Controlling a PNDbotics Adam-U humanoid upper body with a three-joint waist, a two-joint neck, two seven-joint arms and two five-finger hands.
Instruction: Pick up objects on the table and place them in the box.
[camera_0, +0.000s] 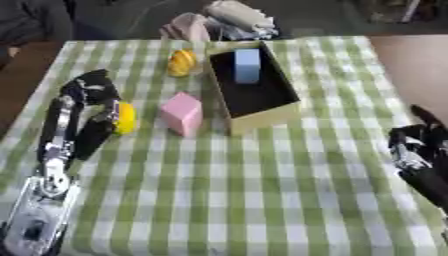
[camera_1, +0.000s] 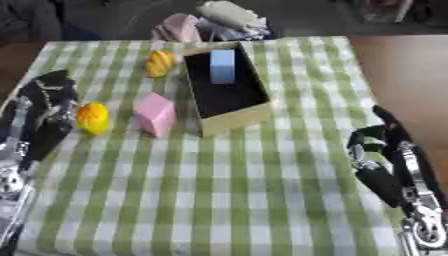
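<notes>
Nothing readable is showing in either view: no words, labels, brand marks, numbers or signs.
</notes>
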